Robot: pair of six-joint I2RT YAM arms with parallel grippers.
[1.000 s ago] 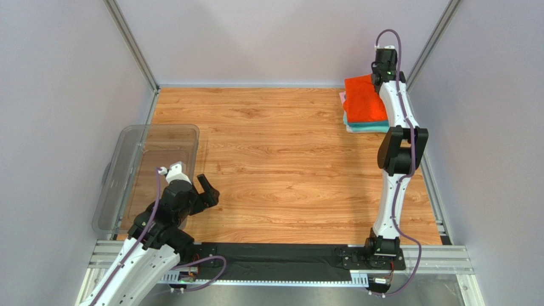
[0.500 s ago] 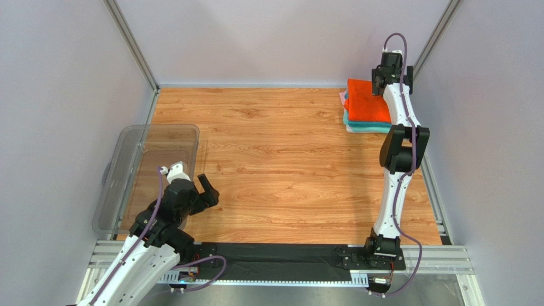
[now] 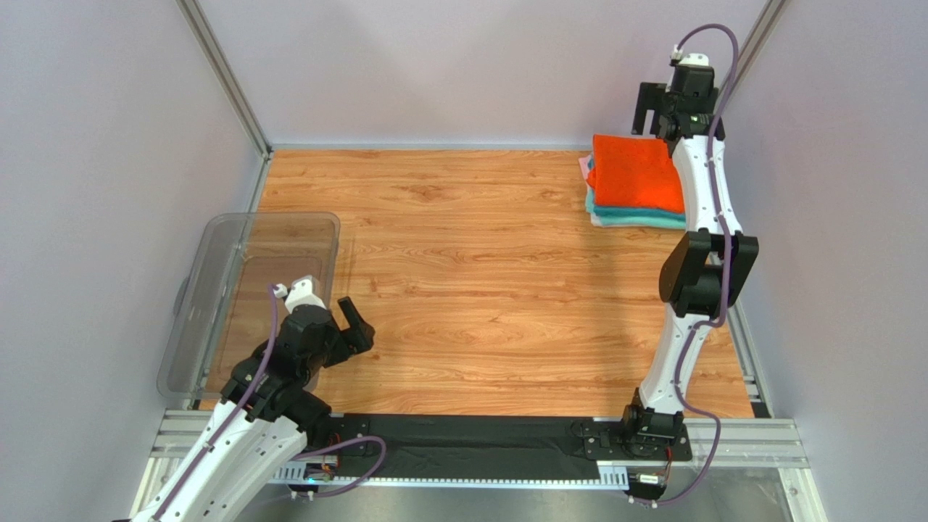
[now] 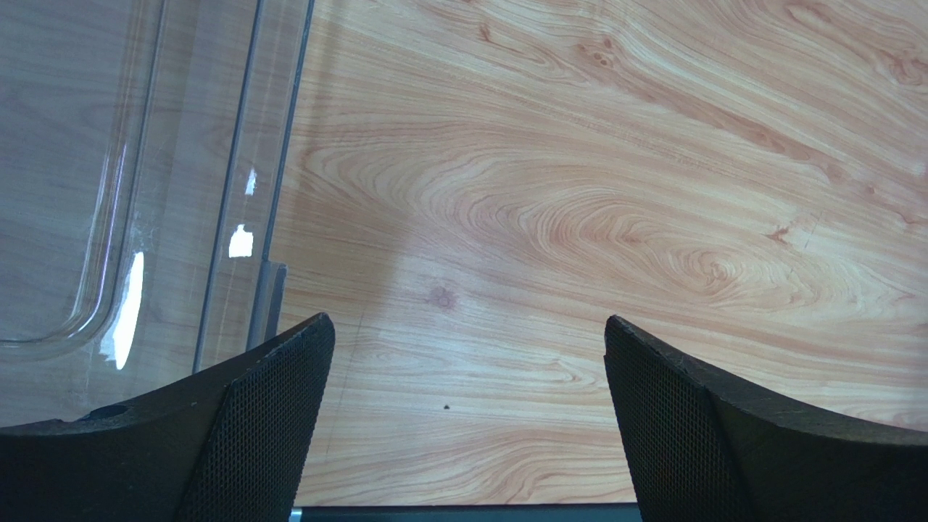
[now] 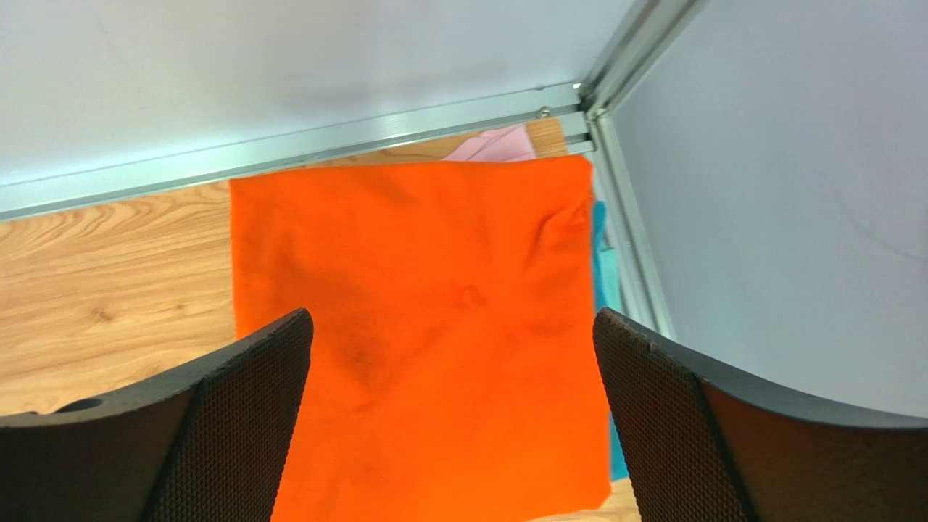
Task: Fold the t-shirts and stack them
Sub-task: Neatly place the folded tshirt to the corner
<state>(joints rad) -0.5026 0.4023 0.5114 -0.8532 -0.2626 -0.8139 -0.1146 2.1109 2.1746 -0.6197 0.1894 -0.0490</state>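
Note:
The folded t-shirts lie stacked in the back right corner. The orange t-shirt (image 3: 635, 172) is on top, flat and square. A teal t-shirt (image 3: 632, 215) shows beneath it, and a pink edge (image 3: 586, 165) peeks out at the left. My right gripper (image 3: 651, 117) hangs above the stack's far edge, open and holding nothing. In the right wrist view the orange t-shirt (image 5: 425, 326) fills the space below the open right gripper (image 5: 452, 318), with a teal strip (image 5: 602, 272) and a pink corner (image 5: 496, 145) beside it. My left gripper (image 3: 336, 326) rests open near the front left.
A clear plastic tub (image 3: 218, 294) stands along the left edge, its wall (image 4: 245, 218) just left of my left gripper (image 4: 466, 324). Metal frame rails (image 5: 610, 65) and grey walls close in behind and to the right of the stack.
My right gripper opened, let go of the orange t-shirt and rose back towards the corner. The shirt now lies flat on the stack. The left arm stayed still.

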